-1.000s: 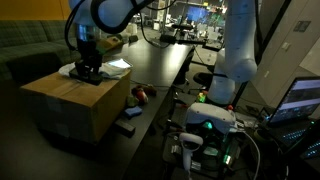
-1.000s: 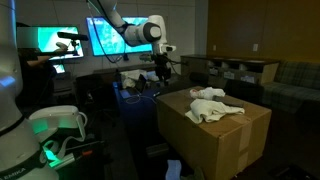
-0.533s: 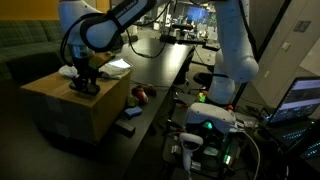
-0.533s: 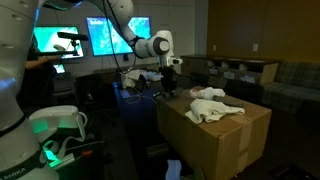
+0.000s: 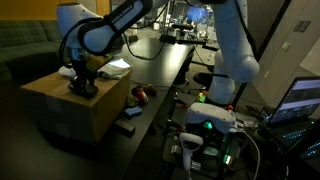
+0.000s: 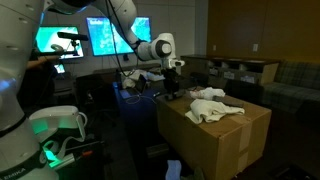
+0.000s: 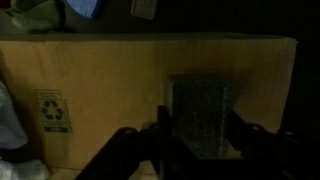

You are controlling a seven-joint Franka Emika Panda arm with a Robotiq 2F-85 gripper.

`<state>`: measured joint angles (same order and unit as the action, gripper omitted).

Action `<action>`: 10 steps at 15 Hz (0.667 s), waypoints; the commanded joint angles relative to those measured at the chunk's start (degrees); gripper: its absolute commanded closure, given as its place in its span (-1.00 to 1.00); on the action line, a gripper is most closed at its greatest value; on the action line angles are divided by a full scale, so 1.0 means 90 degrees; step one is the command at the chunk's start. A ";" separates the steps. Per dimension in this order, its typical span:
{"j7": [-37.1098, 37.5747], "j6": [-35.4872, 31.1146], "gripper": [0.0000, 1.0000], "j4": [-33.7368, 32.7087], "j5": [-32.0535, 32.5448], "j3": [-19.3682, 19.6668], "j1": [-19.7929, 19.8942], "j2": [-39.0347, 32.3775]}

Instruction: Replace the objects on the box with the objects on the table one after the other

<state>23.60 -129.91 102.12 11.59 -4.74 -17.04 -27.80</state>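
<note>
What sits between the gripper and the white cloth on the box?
Nothing that can be made out. In an exterior view, only a short stretch of the bare top of the box separates the gripper from the white cloth.

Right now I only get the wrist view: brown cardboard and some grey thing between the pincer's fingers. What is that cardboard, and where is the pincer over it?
Observer: That cardboard is the flat top of a big box. The pincer, with your grey thing between its fingers, hangs low over it.
Operator: There is a white bit at the very edge of my picture. What is it?
Observer: A crumpled white cloth lying spread on the box top, beside the pincer.
</note>
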 commanded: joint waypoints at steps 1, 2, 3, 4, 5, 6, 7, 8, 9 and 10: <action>0.0171 -0.0254 -0.67 -0.0119 0.0269 0.0198 -0.0181 -0.0030; 0.0192 -0.0333 -0.79 -0.0101 0.0313 0.0225 -0.0193 -0.0008; 0.0198 -0.0408 -0.93 -0.0080 0.0336 0.0240 -0.0195 0.0020; 0.0217 -0.0499 -1.00 -0.0045 0.0369 0.0259 -0.0205 0.0060; 0.0238 -0.0575 -1.00 -0.0014 0.0394 0.0281 -0.0218 0.0094; 0.0244 -0.0651 -1.00 0.0038 0.0416 0.0300 -0.0226 0.0160; 0.0215 -0.0690 -1.00 0.0109 0.0390 0.0286 -0.0212 0.0256; 0.0255 -0.0679 -1.00 0.0166 0.0404 0.0303 -0.0222 0.0359; 0.0193 -0.0575 -1.00 0.0269 0.0323 0.0256 -0.0188 0.0528; 0.0226 -0.0556 -1.00 0.0382 0.0293 0.0244 -0.0174 0.0709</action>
<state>24.42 -135.12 102.32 14.00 -3.12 -17.95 -26.52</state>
